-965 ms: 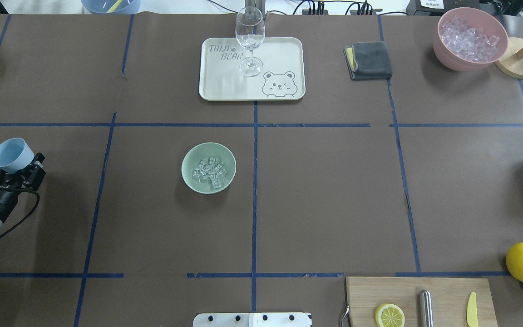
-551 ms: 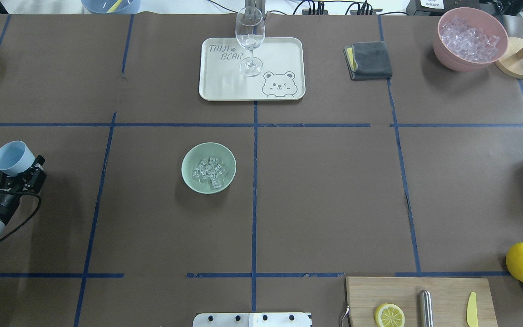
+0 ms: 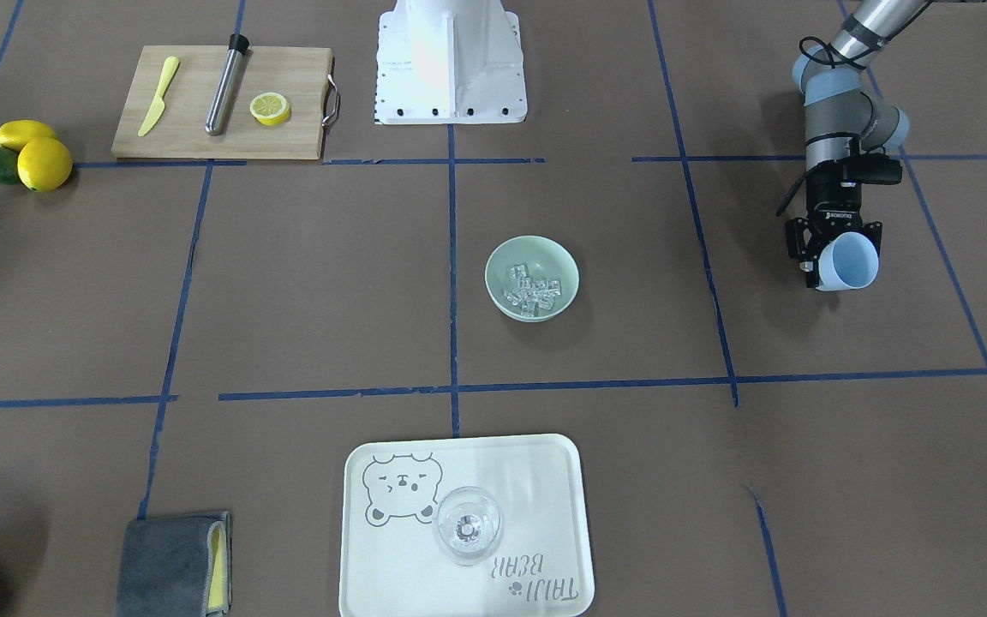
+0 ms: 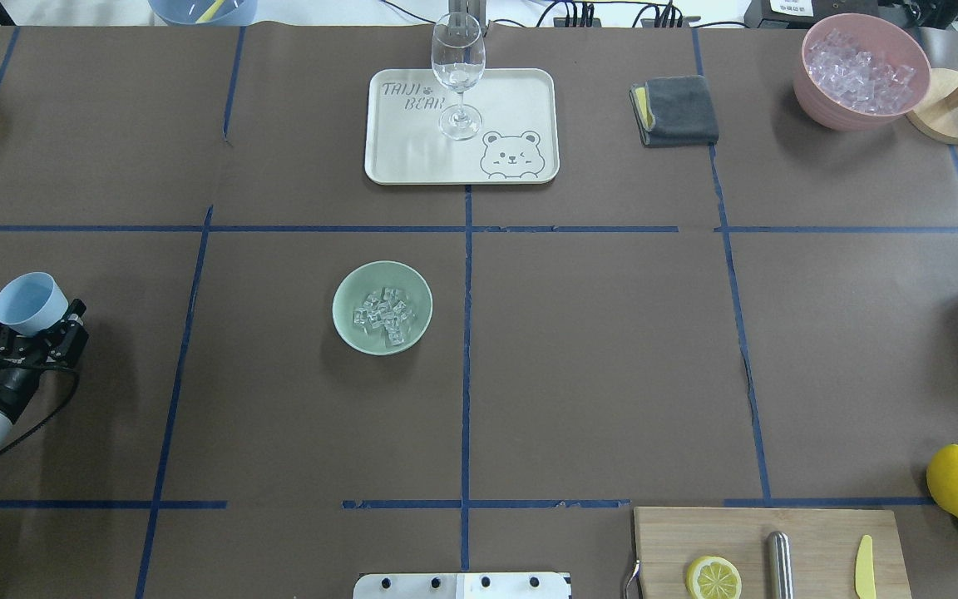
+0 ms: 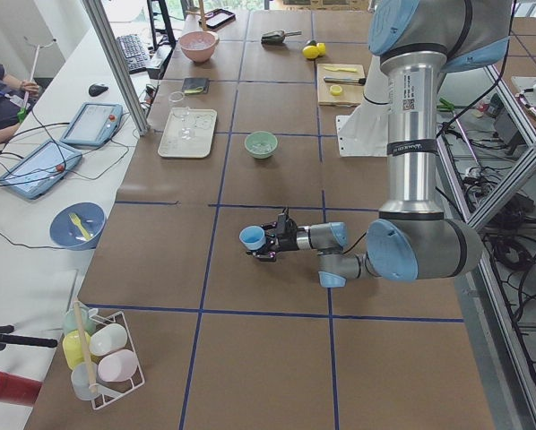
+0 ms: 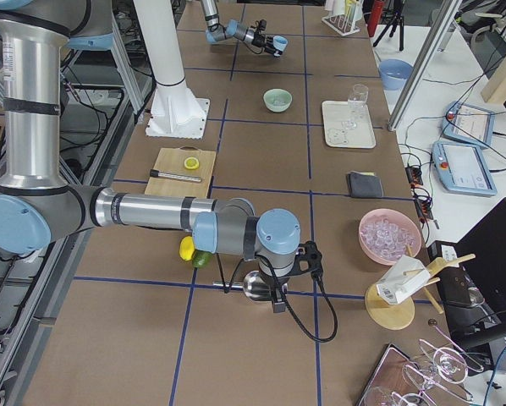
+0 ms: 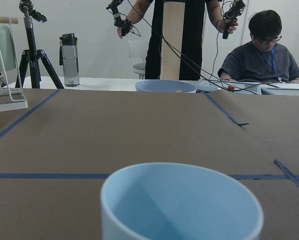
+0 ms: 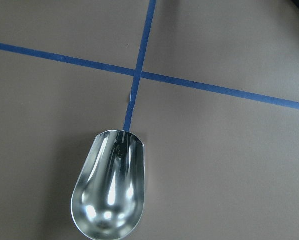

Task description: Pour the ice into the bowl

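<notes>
Near the tabletop's left edge, the left gripper (image 4: 37,327) is gripping the light blue cup (image 4: 27,303) around its body; the ice (image 4: 383,316), likely slippery, is sitting in the bowl (image 4: 344,291).

Place: a robotics lab, set up for recorded trials.
Table (image 4: 612,374): covered in brown paper and ruled into squares with blue tape (image 4: 466,399).
Robot: big jointed arms (image 5: 420,134) rise from a white pedestal (image 3: 451,77) at the table's edge.
Side desk: tablets (image 5: 90,123), a seated person (image 7: 262,52) and a tripod (image 7: 32,55).
Props: a bowl (image 4: 350,291), a tray (image 4: 520,100) and a cutting board (image 4: 820,541), set apart in the squares.
</notes>
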Robot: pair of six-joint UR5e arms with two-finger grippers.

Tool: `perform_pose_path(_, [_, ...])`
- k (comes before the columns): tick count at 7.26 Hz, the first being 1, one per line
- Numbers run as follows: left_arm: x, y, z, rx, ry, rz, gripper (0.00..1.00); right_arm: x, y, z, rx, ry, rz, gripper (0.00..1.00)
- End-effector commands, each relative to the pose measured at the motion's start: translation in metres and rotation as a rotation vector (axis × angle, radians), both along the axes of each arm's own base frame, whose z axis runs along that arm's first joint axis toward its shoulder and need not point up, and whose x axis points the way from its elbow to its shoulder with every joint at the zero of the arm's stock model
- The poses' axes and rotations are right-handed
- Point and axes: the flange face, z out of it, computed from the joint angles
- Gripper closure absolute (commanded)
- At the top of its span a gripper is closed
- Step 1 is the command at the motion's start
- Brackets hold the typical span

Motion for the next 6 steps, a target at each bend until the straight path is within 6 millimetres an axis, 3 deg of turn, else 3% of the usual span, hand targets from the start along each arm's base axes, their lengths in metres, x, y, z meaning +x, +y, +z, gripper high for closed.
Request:
perform_pose_path(1, [-0.0001, 0.0012, 0.0007, 0.0, -0.001, 0.002, 0.0, 0.0027, 0.0007, -0.0006, 0.001, 0.0, 0.006, 0.0])
perform_pose_path(6, [-0.0092, 0.0026, 0.0021, 0.013, -0.002, -0.026, 0.0, 0.0034, 0.0007, -0.0014, 0.003, 0.0, 0.008, 0.0])
